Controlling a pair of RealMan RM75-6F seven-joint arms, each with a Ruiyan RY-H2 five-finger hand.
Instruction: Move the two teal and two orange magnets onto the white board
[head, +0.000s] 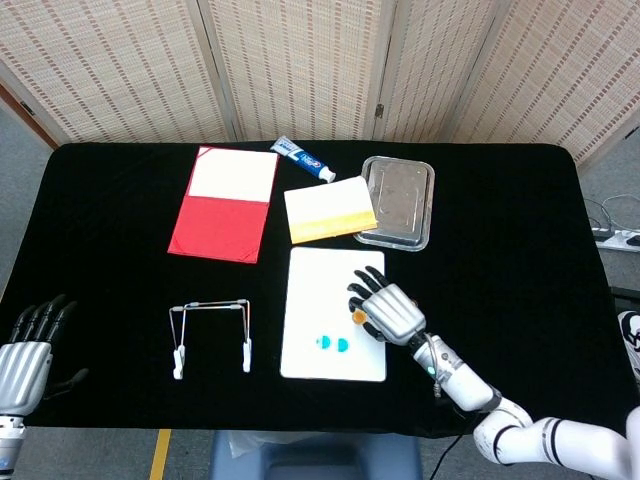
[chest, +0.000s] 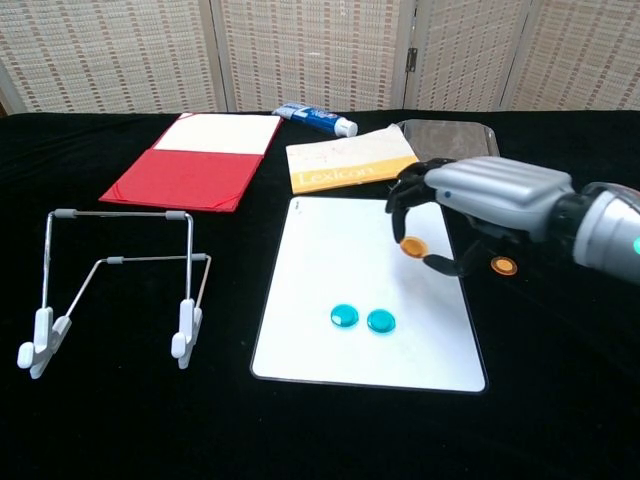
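The white board lies flat at the table's middle. Two teal magnets sit side by side on its near half. My right hand hovers over the board's right part and pinches an orange magnet between thumb and a finger. The second orange magnet lies on the black cloth just right of the board; the head view hides it behind the hand. My left hand rests open at the table's near left corner, fingers apart.
A wire stand stands left of the board. Behind it lie a red folder, a yellow notepad, a toothpaste tube and a metal tray.
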